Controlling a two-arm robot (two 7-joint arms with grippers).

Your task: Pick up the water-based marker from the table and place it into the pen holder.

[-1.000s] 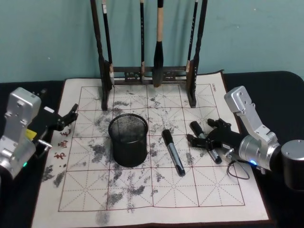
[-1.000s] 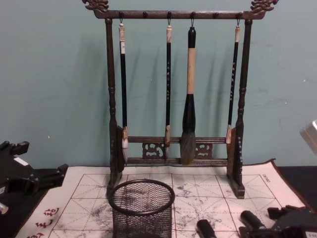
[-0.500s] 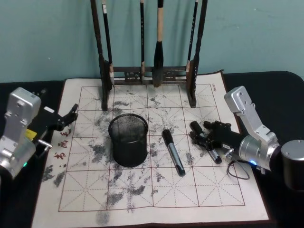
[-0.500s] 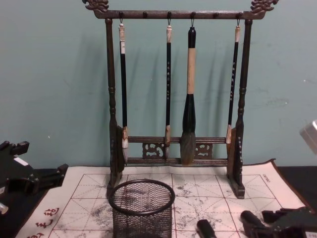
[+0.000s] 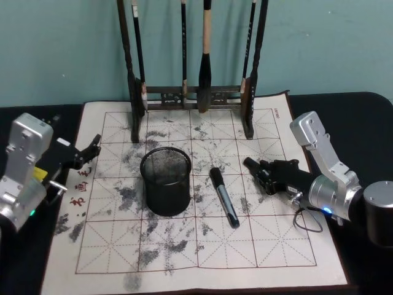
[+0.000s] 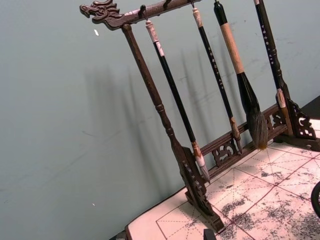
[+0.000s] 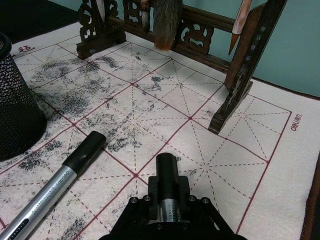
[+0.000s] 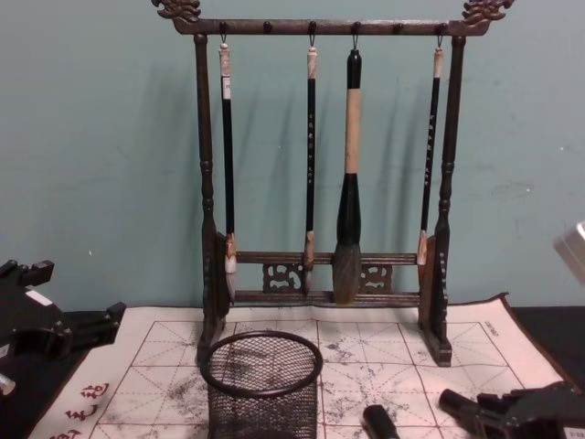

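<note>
Black plastic sits now between the fingers of my right hand (image 5: 265,173). 1 s ago these fingers stood spread on both sides of the water-based marker (image 7: 167,172); 0.5 s ago they were closing. Now they are pressed on its barrel, with the dark cap sticking out in front. So I judge that the grasp is made and the lift is the next step. I cannot tell if the marker already left the calligraphy mat (image 5: 202,246) or is touching it.

The marker is at the right part of the mat and not on the bare black worktop (image 5: 362,123). It is well apart from the pen holder (image 5: 164,198), which stands upright near the middle of the mat. Between them lies a second marker (image 5: 224,198), flat and untouched. Probably I must carry mine above it and above the rim of the holder.

My right arm comes in from the right, with the forearm low over the mat and the hand pointing toward the brush rack (image 5: 191,95) and a little to the left. The wrist is nearly level, so the marker lies almost flat in the grip. For the holder I think I must tip it upright.

My left hand (image 5: 83,155) is parked at the left border of the mat.
</note>
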